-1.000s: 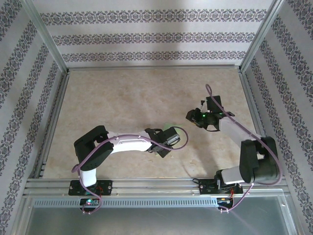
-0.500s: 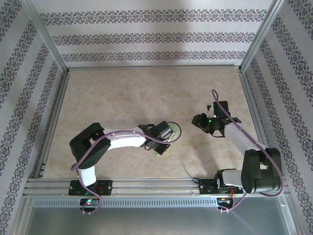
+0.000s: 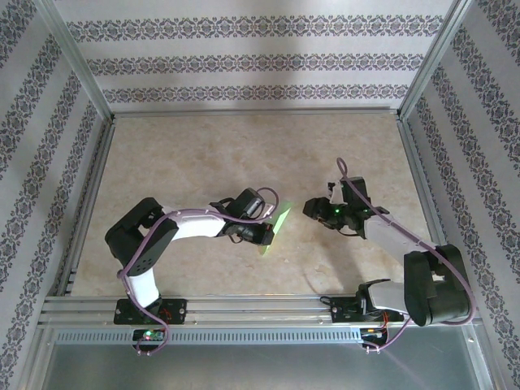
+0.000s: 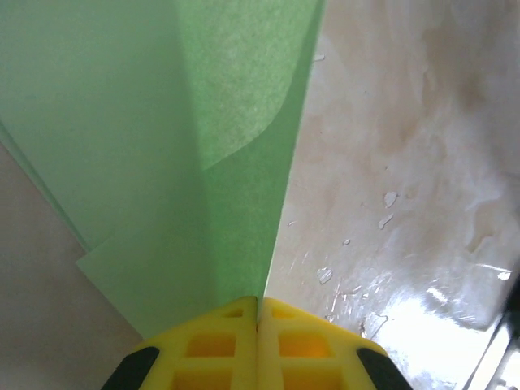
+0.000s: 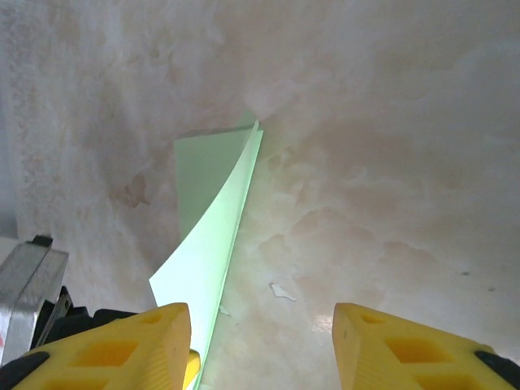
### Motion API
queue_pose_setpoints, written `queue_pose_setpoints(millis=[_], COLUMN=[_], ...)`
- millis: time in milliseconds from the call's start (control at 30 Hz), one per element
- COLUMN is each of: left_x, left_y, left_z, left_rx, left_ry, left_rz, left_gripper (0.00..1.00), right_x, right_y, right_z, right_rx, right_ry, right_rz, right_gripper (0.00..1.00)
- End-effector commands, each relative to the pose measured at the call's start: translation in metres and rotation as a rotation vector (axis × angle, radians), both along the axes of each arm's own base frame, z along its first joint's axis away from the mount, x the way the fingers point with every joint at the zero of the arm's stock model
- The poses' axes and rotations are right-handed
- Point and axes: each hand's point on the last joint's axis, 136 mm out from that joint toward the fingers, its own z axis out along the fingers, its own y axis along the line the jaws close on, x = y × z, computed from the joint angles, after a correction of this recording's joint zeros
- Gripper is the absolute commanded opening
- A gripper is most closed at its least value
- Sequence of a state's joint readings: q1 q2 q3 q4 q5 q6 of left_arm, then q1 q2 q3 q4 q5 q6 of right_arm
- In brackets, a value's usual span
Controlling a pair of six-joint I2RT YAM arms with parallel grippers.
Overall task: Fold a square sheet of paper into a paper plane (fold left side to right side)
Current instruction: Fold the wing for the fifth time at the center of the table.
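The light-green sheet of paper lies near the middle of the table, one side lifted off the surface. My left gripper is shut on that raised edge. In the left wrist view the yellow fingertips meet on the paper, which curves up over the flat layer beneath. My right gripper hovers open just right of the sheet. Between its spread yellow fingers is bare table, and the standing flap of the paper rises at the left.
The beige marbled table is ringed by a metal frame and patterned walls. Small white flecks lie on the table by the sheet. The arm bases sit at the near rail.
My left gripper has turned, so the paper's raised edge now stands up. My right gripper has moved a little toward the near rail.
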State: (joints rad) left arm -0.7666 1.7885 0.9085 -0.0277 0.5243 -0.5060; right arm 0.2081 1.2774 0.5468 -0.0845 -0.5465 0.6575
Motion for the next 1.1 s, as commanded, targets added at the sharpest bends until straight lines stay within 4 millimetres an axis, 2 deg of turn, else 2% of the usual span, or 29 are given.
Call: queue_pose_setpoints(millis=[0,367,633,833,1067], left_x=[0.01,0.023,0.024,0.024,0.025], left_y=[-0.01,-0.006,-0.004,-0.002,-0.002], left_z=[0.026,0.028,0.024,0.019,0.016], left_rx=[-0.164,-0.38,-0.41,-0.42,-0.428], left_ry=[0.021,0.082,0.097,0.111,0.124], left_rz=[0.055,0.201,0.226,0.242,0.255], left_gripper=[0.0,0.0,0.0,0.0,0.0], right_x=[0.007,0.013,0.022,0.029,0.035], right_y=[0.016,0.054,0.073,0.085,0.087], right_z=[0.007,-0.002,-0.011,-0.016,-0.021], right_rx=[0.029,0.043,0.048,0.052,0.041], right_ry=[-0.06,-0.078,-0.073,-0.071,-0.07], right_rz=[0.011,0.054,0.071,0.082,0.077], right_gripper=[0.5,0.46,0.43,0.42,0.42])
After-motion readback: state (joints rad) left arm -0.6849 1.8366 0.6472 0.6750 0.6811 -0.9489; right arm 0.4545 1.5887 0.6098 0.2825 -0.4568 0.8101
